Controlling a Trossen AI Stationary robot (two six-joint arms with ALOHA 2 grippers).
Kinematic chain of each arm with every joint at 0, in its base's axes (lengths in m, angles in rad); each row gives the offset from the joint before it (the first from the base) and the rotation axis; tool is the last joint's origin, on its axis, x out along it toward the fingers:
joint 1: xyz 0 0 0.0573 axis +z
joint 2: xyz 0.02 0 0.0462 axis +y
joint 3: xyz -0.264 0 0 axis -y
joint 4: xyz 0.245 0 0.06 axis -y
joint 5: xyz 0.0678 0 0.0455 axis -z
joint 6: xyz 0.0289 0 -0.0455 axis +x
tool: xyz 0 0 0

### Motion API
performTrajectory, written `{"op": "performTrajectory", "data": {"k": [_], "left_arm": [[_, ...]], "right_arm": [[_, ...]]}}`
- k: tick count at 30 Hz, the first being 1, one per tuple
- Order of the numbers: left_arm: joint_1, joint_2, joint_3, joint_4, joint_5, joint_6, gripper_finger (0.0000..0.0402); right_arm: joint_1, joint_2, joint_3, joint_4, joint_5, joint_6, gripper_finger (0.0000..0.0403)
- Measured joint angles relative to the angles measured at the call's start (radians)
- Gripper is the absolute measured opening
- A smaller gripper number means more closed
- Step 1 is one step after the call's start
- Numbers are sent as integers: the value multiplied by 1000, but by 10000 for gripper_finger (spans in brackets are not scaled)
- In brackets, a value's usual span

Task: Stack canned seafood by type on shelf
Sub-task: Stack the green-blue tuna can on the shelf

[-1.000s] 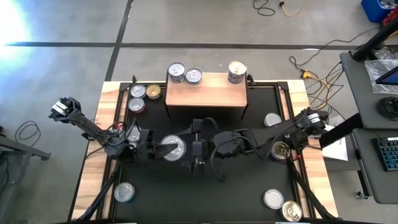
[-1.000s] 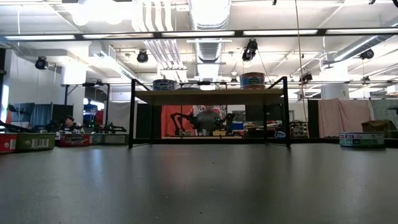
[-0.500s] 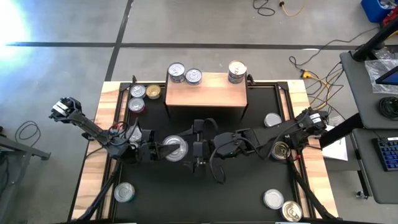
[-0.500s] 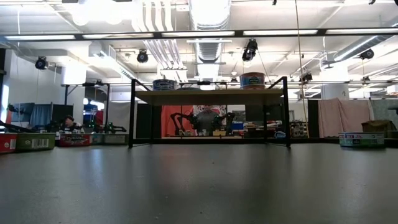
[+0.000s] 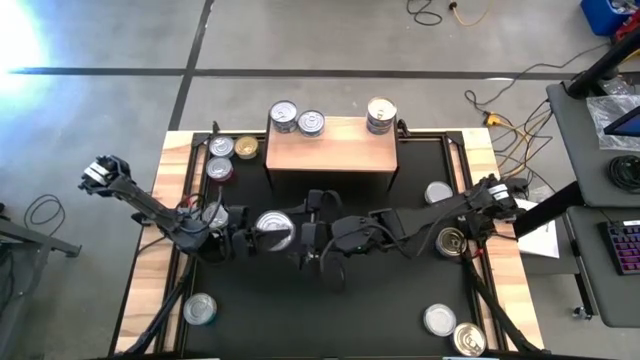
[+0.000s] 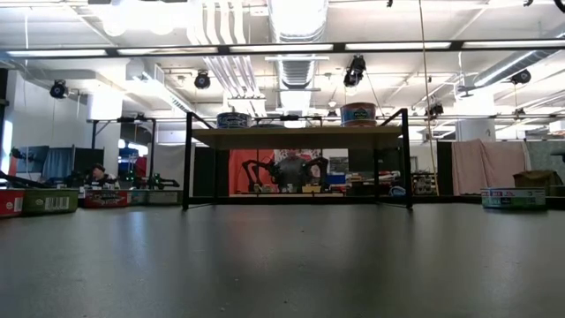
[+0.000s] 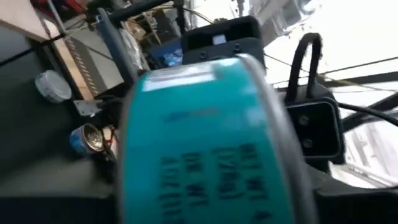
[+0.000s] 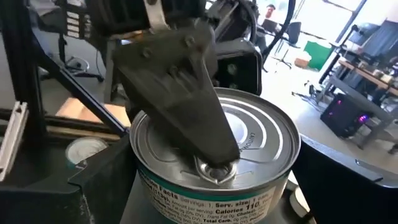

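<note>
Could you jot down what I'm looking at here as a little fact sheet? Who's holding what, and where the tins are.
Setting: black mat on a table, small wooden shelf at its far edge
Tins on shelf: three
Handover tin: teal-labelled tin, mid-mat, between both grippers
Left gripper: around that tin, one finger lying across its lid
Right gripper: open, its fingers reaching the tin from the other side
Loose tins: several around the mat's edges, such as one near the front left corner
</note>
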Motion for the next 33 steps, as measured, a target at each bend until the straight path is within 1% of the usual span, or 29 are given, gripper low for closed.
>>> {"op": "performTrajectory", "data": {"k": [2,8,11,13,15,18,23,27,33], "left_arm": [[0,-31,2,-36,20,14,210],[1,-132,11,-220,5,33,292],[0,-187,14,-266,2,73,323],[-1,-229,16,-300,-5,91,337],[-1,-274,16,-355,-23,91,343],[-1,-343,18,-490,-69,64,346],[5,-464,17,-695,-135,51,346],[26,-566,15,-870,-143,49,346],[64,-702,15,-1083,-149,32,340]], "right_arm": [[0,-5,1,3,-8,1,365],[-3,-19,-1,-9,-5,-8,361],[-9,-35,-2,-34,15,-15,360],[-15,-47,-2,-42,18,-3,357],[-22,-64,-7,-67,17,19,355],[-43,-98,-9,-80,14,53,354],[-117,-174,-3,-94,15,91,346],[-190,-182,-4,-145,14,115,314],[-322,-179,-3,-270,8,157,246]]}}
